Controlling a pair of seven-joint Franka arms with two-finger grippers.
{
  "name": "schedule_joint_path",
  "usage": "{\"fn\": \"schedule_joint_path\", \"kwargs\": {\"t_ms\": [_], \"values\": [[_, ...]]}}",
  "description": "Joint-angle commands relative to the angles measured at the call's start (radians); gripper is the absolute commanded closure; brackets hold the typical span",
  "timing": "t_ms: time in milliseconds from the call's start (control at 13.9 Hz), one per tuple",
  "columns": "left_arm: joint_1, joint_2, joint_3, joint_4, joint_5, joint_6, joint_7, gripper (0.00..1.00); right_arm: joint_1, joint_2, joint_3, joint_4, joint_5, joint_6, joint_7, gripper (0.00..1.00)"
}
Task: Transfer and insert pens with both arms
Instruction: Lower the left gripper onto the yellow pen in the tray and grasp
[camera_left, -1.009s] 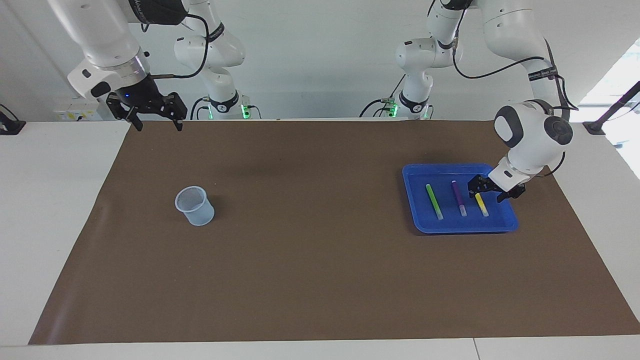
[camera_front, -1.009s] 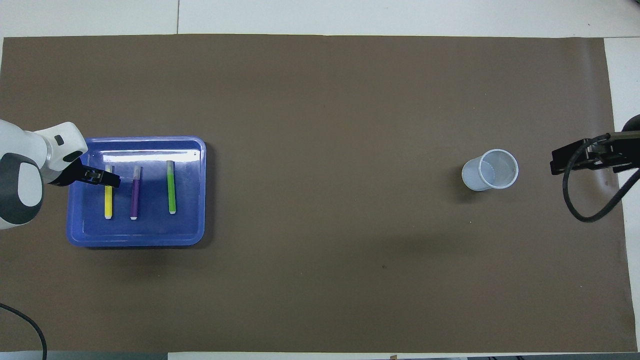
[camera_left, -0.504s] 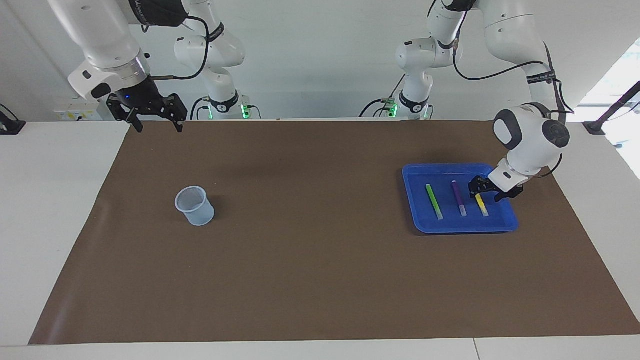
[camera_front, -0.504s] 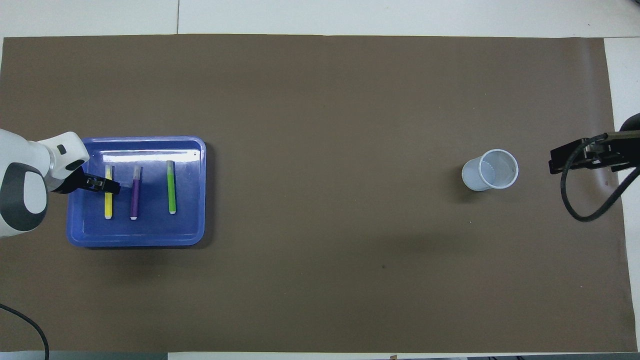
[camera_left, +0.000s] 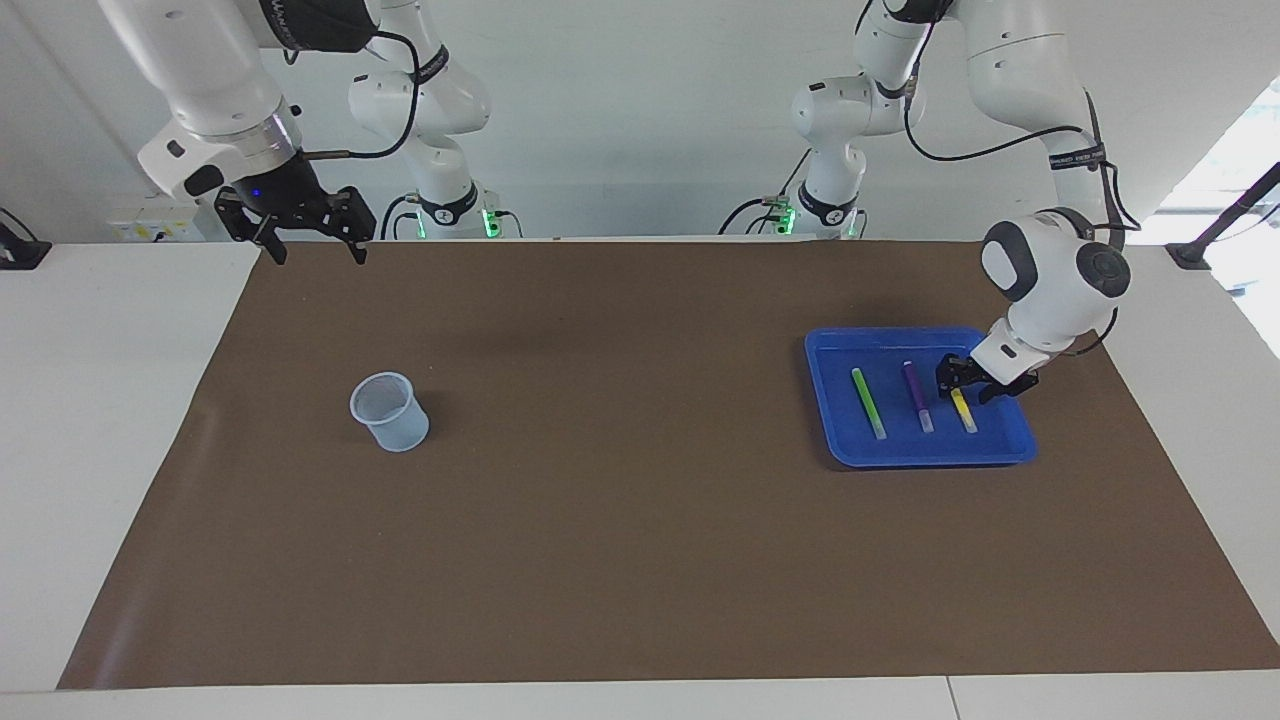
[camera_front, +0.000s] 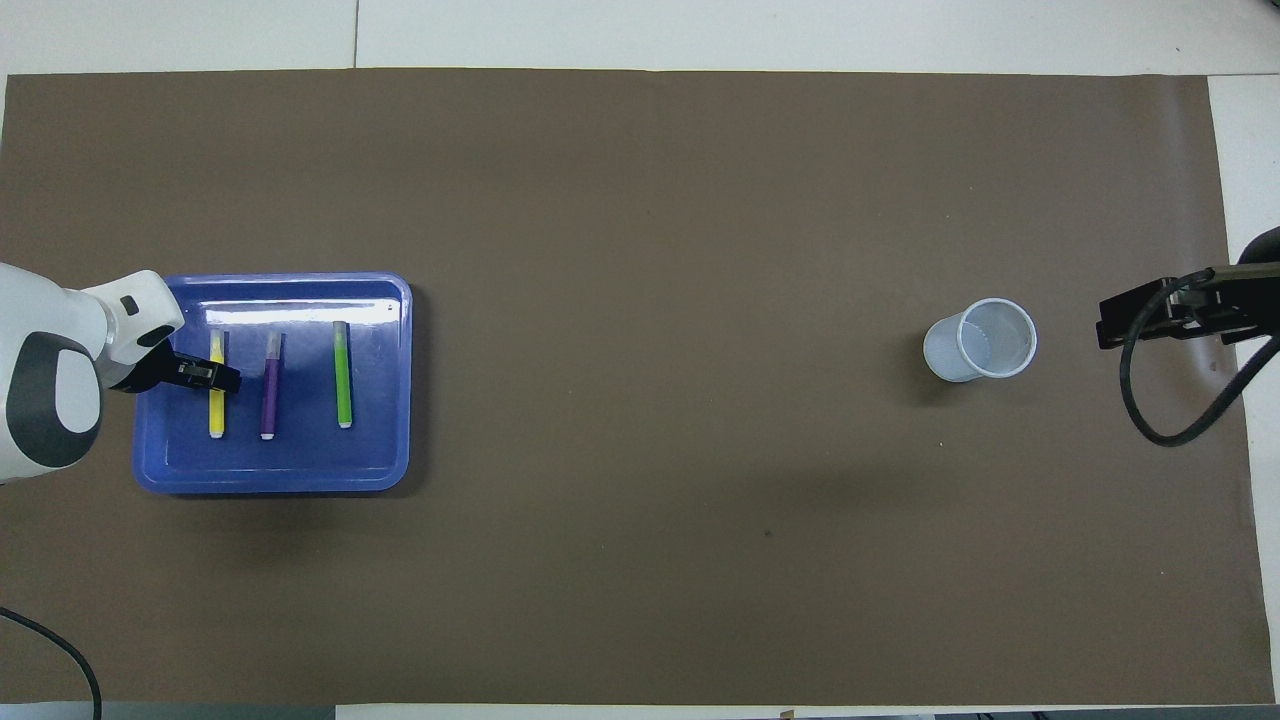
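Observation:
Three pens lie side by side in a blue tray (camera_left: 920, 455) at the left arm's end of the table: green (camera_left: 868, 402), purple (camera_left: 918, 396), yellow (camera_left: 964, 411). In the overhead view they are the yellow pen (camera_front: 216, 405), purple pen (camera_front: 270, 385) and green pen (camera_front: 343, 373) in the tray (camera_front: 270, 480). My left gripper (camera_left: 965, 385) is low in the tray, open, its fingers on either side of the yellow pen's part nearer the robots; it also shows in the overhead view (camera_front: 213, 375). My right gripper (camera_left: 308, 248) waits open in the air over the mat at the right arm's end of the table.
A pale translucent cup (camera_left: 388, 410) stands upright on the brown mat toward the right arm's end; the overhead view shows it too (camera_front: 980, 340). Two smaller white arms with green-lit bases (camera_left: 450, 210) (camera_left: 820, 205) stand at the table's edge by the robots.
My left gripper has slid along the yellow pen toward the robots and sunk a little lower over it. The right arm has barely moved. The pens and cup lie as before.

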Motion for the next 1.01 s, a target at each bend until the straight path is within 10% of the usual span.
{"fn": "schedule_joint_path", "kwargs": {"t_ms": [0, 937], "values": [[0.0, -0.006, 0.004, -0.023, -0.011, 0.048, -0.005, 0.33, -0.006, -0.027, 0.003, -0.035, 0.002, 0.025, -0.025, 0.0], [0.0, -0.006, 0.004, -0.037, -0.011, 0.071, -0.005, 0.84, -0.004, -0.024, 0.004, -0.032, 0.003, 0.082, -0.016, 0.0]]}}
